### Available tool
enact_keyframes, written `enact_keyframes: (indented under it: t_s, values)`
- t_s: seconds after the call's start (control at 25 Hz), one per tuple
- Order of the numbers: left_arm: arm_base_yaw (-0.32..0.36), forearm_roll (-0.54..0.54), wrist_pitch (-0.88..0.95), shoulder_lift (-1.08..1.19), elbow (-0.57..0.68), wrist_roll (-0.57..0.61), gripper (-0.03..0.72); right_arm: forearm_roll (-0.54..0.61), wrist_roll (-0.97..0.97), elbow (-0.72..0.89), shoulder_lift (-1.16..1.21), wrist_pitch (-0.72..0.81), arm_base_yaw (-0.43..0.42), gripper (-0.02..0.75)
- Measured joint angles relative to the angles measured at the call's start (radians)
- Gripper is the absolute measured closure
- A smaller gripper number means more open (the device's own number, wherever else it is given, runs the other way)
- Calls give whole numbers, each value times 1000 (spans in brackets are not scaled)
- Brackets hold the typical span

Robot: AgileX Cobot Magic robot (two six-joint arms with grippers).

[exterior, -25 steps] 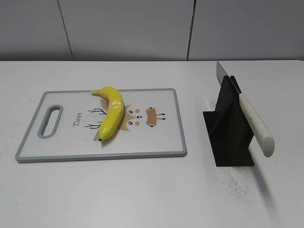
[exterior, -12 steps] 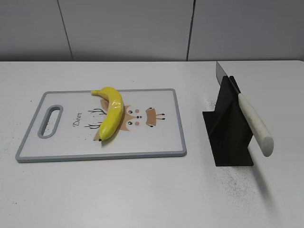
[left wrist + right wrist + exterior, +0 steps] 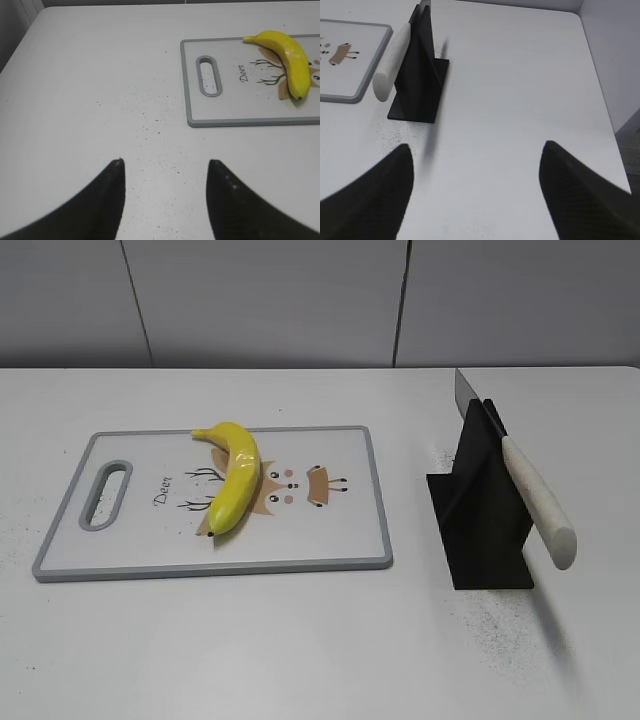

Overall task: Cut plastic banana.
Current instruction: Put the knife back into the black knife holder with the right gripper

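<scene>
The plastic banana [image 3: 235, 476] is glossy yellow and lies whole on a white cutting board [image 3: 340, 540] with a grey rim and a deer drawing. It also shows in the left wrist view [image 3: 290, 61]. A knife with a white handle [image 3: 537, 501] rests slanted in a black stand [image 3: 485, 520] to the board's right; both show in the right wrist view, handle [image 3: 390, 64] and stand [image 3: 422, 75]. My left gripper [image 3: 165, 162] is open and empty over bare table left of the board. My right gripper [image 3: 477, 147] is open and empty, right of the stand. Neither gripper shows in the exterior view.
The white table [image 3: 300, 640] carries dark specks near the stand and the board's left end. A grey panelled wall [image 3: 270, 300] stands behind. The table's right edge [image 3: 600, 90] runs close to the right gripper. The board has a handle slot [image 3: 208, 76].
</scene>
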Motion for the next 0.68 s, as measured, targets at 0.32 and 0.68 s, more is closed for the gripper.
enact_keyframes:
  t_s: [0.32, 0.68]
  values:
    - [0, -1, 0, 0, 0, 0, 198, 0, 0, 0, 0, 0, -37, 146]
    - [0, -1, 0, 0, 0, 0, 198, 0, 0, 0, 0, 0, -37, 146]
